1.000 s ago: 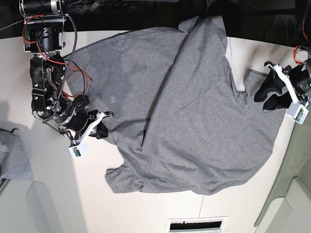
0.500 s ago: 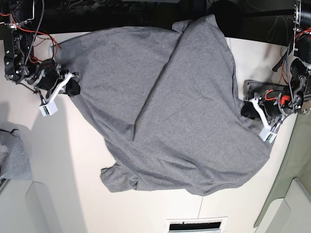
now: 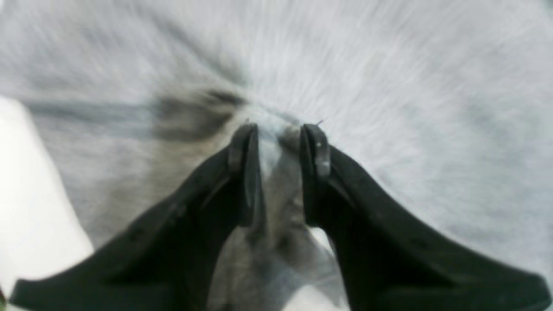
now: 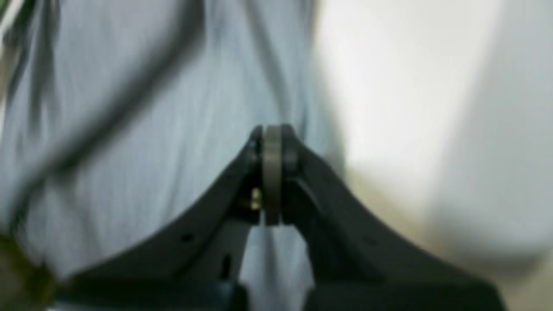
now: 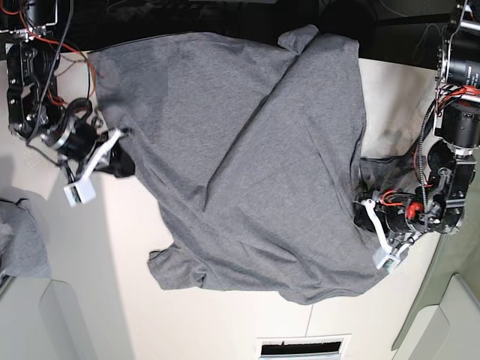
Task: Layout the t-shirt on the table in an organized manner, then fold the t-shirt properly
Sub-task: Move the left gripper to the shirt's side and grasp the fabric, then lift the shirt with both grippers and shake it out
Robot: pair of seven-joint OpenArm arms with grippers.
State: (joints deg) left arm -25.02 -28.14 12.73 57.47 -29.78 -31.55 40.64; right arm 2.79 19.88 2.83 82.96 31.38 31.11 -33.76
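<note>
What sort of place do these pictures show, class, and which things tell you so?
Probably a robotics lab workbench: a white table with an arm at each side, exposed red wiring, and the right gripper gripping a grey t-shirt spread between them.

From my base camera, a dark strip runs along the top of the frame, too dim to read, with tangled cables at its right end. At the left edge I see a small grey cloth bundle, partly cut off. Pale rounded panels sit in the bottom left corner, and a similar one in the bottom right. A slotted white vent lies at the bottom edge. The light is bright and even, with soft shadows.
</note>
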